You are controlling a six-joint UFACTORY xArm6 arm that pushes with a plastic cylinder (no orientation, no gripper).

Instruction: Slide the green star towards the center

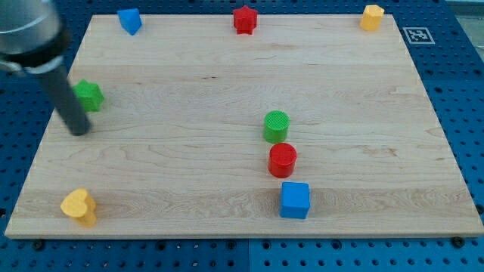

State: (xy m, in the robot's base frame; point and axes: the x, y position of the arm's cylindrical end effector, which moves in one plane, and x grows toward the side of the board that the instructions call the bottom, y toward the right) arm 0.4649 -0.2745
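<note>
The surface (227, 91) is pale, smooth wood with thin grain lines. On it, the green cylinder (276, 125) looks like ridged, matt plastic.

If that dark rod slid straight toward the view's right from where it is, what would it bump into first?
My tip sits just below-left of the green star, so it would probably slip under it. The green cylinder looks the likeliest first contact.
</note>
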